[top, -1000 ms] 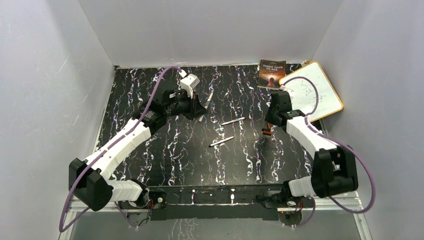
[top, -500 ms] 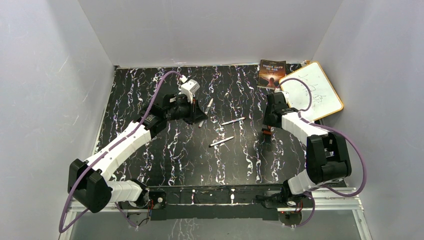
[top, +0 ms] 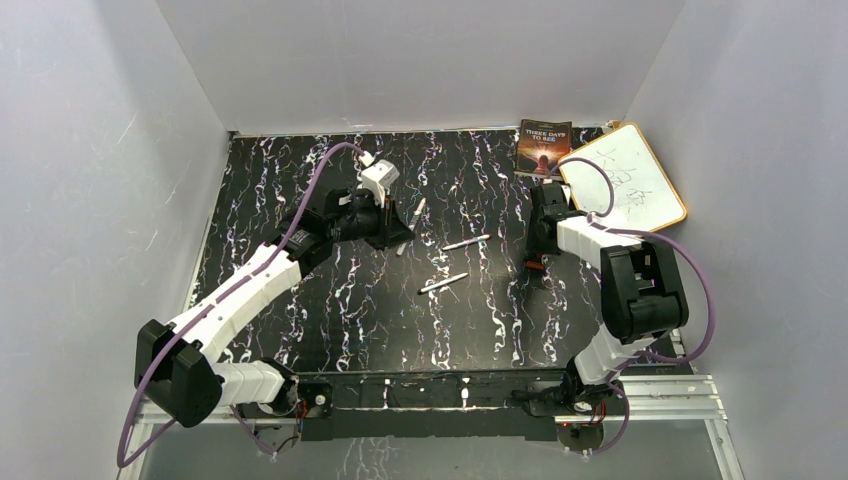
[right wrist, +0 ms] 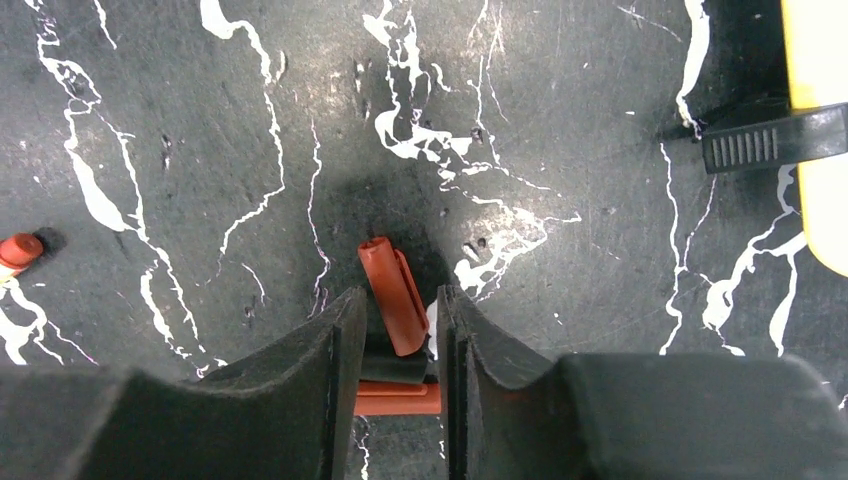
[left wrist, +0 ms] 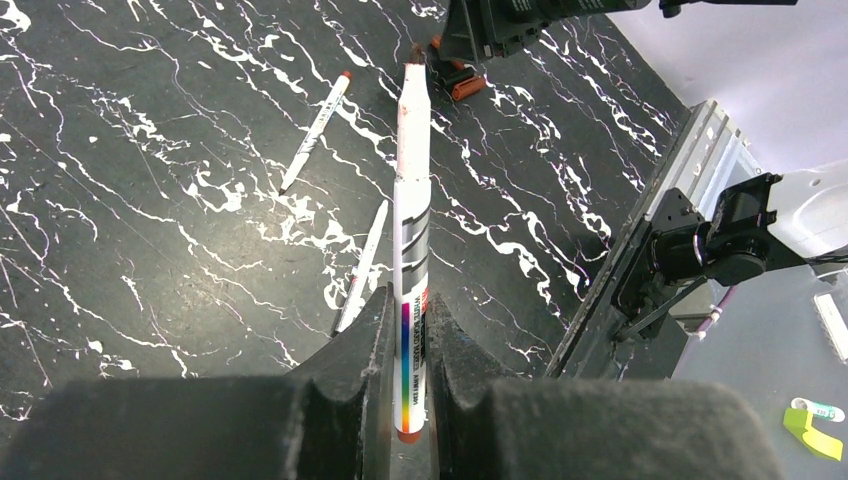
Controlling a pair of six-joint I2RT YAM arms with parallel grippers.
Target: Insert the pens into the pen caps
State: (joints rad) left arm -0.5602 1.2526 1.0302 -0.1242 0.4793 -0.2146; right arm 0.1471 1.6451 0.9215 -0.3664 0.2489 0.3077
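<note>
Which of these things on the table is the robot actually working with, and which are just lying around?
For the job: held pen in the left pincer; far loose pen; near loose pen; red cap between the right pincer fingers; second red cap on the table.
Just lying about: book; whiteboard.

The top view looks down from above and behind the arm bases, far enough off to take in the whole bench (top: 480, 320) and both arms. The left wrist view sits close behind the left gripper (left wrist: 407, 305) and faces along its pen (left wrist: 412, 190), across the bench toward the right gripper. The right wrist view looks almost straight down past the right gripper (right wrist: 398, 300), very near the bench, onto a cap (right wrist: 385, 262). The top and left wrist views share a loose pen (top: 466, 242).
</note>
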